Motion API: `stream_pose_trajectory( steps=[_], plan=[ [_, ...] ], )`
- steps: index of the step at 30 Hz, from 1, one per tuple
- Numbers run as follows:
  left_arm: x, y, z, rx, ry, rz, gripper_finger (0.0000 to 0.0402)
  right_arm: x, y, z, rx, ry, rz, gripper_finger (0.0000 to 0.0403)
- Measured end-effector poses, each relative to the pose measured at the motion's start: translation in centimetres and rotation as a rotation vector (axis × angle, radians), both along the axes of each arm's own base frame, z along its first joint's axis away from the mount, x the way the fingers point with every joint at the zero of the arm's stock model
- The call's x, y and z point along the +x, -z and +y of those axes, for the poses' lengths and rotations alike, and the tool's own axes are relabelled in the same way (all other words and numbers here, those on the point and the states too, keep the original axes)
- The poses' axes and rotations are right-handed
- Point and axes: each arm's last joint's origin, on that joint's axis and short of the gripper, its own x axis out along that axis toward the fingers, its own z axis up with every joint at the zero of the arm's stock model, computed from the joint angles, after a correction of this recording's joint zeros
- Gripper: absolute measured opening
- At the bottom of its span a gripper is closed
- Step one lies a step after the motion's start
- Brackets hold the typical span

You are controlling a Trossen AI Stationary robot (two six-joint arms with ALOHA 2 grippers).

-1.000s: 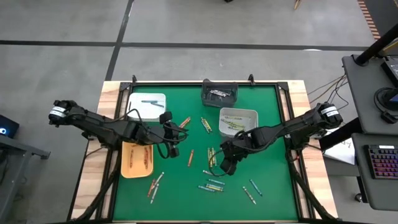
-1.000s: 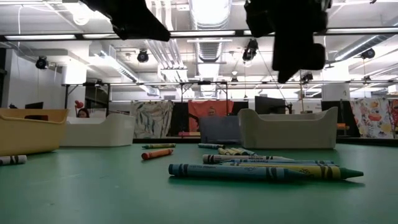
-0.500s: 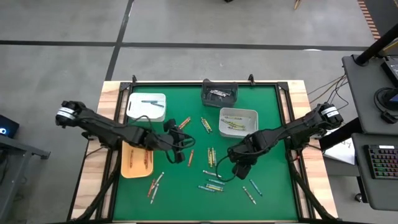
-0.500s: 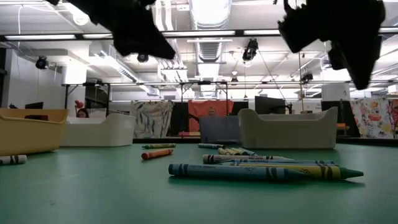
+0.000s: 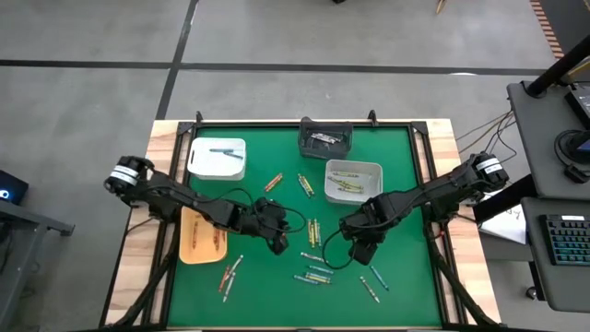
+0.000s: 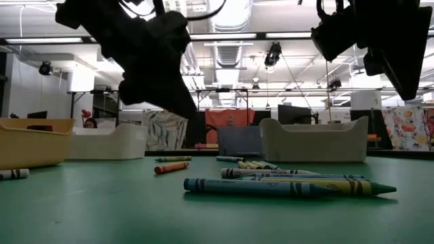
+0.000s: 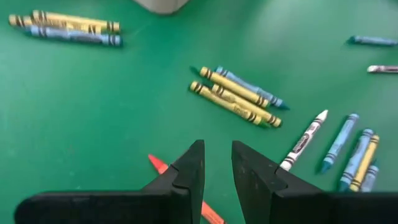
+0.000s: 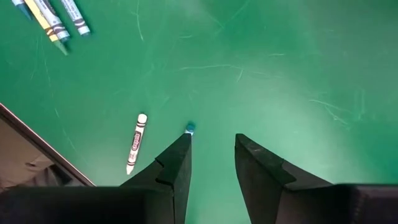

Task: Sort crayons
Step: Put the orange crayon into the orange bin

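Below left gripper (image 7: 217,171), fingers slightly apart, empty: red crayon (image 7: 186,190); right gripper (image 8: 211,163) parted, empty.

A robotics lab or workshop in a large industrial hall is showing here. A green-topped table (image 5: 387,194) is sitting on a bare grey concrete floor (image 5: 277,83), with a desk (image 5: 553,184) carrying a keyboard (image 5: 564,247) standing just beside the table. Beyond the table, exposed ceiling ducts (image 6: 224,13) and strip lights are hanging, and colourful cloths (image 6: 166,129) are draping partitions.
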Motion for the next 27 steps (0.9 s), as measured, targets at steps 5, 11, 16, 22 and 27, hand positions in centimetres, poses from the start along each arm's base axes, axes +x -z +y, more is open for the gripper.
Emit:
stream_pose_trajectory(
  steps=[5,11,16,22,27],
  plan=[
    [0.6,1.1,-0.1,-0.004,-0.049,0.046,0.0064,0.0,0.0,0.0,0.0,-0.024,-0.007,0.0109],
    [1.3,2.2,-0.3,0.033,-0.064,0.152,0.0071,0.0,0.0,0.0,-0.003,-0.047,-0.019,0.0109],
    [1.8,2.8,-0.5,0.053,-0.088,0.258,0.009,0.1,0.0,0.0,-0.017,-0.048,-0.023,0.0113],
    [2.5,3.8,-0.8,0.059,-0.095,0.292,0.0125,0.1,0.0,-0.1,-0.025,-0.05,-0.027,0.0111],
    [2.5,5.0,-0.8,0.064,-0.112,0.325,0.0148,0.1,0.0,-0.1,-0.025,-0.051,-0.027,0.0111]
  ],
)
